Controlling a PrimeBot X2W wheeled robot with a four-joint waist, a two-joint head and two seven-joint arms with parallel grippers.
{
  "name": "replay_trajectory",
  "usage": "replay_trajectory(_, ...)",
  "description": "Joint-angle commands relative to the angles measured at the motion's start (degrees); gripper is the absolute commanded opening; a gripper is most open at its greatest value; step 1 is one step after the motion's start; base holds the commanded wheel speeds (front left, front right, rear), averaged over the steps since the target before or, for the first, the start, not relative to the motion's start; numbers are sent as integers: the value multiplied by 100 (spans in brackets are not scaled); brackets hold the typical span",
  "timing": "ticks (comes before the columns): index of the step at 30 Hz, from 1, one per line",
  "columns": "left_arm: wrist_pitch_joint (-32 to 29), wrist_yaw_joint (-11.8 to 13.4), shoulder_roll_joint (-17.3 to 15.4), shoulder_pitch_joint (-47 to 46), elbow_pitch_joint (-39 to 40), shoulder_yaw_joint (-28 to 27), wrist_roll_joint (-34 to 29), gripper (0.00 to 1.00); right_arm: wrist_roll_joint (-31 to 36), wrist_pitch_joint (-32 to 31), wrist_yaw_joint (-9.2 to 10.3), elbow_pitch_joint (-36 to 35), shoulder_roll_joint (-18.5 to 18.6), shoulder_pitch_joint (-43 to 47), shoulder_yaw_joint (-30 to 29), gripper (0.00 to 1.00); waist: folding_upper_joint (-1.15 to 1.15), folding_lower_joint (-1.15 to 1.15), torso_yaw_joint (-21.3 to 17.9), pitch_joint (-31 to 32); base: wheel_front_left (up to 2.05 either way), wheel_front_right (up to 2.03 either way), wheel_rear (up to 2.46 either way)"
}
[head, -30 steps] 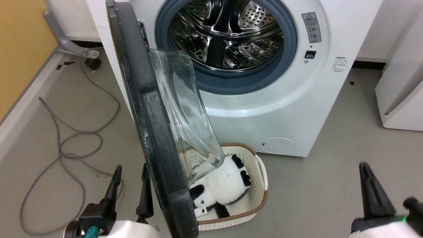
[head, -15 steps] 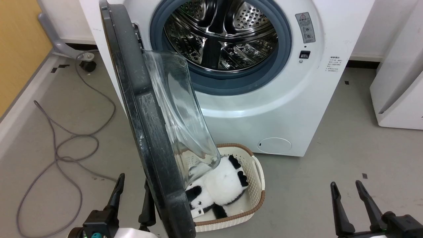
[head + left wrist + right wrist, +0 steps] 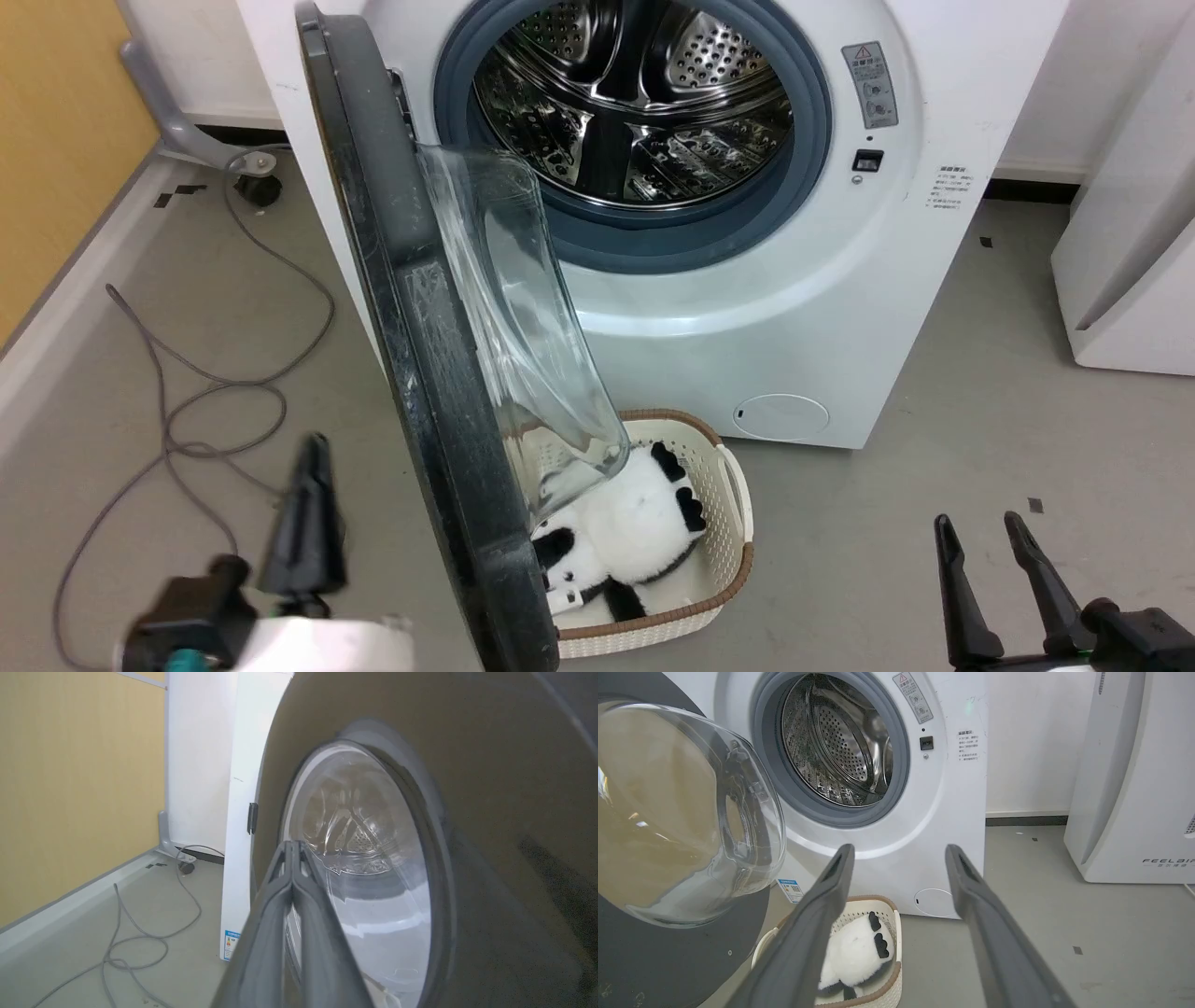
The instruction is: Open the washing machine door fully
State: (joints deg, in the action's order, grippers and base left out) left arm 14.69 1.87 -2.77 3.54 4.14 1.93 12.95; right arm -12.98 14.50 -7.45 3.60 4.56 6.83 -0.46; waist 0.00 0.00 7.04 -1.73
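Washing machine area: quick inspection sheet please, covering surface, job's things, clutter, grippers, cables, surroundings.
Surface: grey floor, small dark marks.
Job's things: door swung out from the washing machine, edge-on to the head camera.
Clutter: basket holding a panda toy below the door.
Grippers: left gripper shut, beside door's outer face; right gripper open, empty.
Cables: grey cable looped on floor, left.
Surroundings: yellow wall left, white appliance right.

Basket (image 3: 730,534) (w/ panda (image 3: 635,523)) blocks floor (image 3: 887,541) by door (image 3: 392,280).
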Motion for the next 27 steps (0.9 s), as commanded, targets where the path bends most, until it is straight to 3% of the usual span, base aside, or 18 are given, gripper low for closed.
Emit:
replay_trajectory(1,30,25,-10,-105,190,-101,17,0,-48,45,-3,28,-24,-15,9,100,0,0,-1,4,0,0,0)
replay_trajectory(6,30,176,-10,-411,1009,-298,101,0,-98,48,-3,69,-40,-9,-24,100,0,0,17,15,0,0,0)
replay_trajectory(11,30,293,-10,-804,1816,-123,295,0,-107,49,-3,113,-60,-22,-8,100,0,0,11,30,0,0,0)
replay_trajectory(14,30,120,-10,-964,2061,111,270,0,-110,49,-3,129,-87,-41,0,100,0,0,14,46,0,0,0)
replay_trajectory(20,-18,1,-13,-887,2230,688,10,0,-158,49,-3,172,-128,-33,-5,100,0,0,33,91,0,0,0)
replay_trajectory(27,-1052,-254,-53,-476,2264,1576,98,0,-210,50,-3,172,-154,-21,-46,100,0,0,110,110,0,0,0)
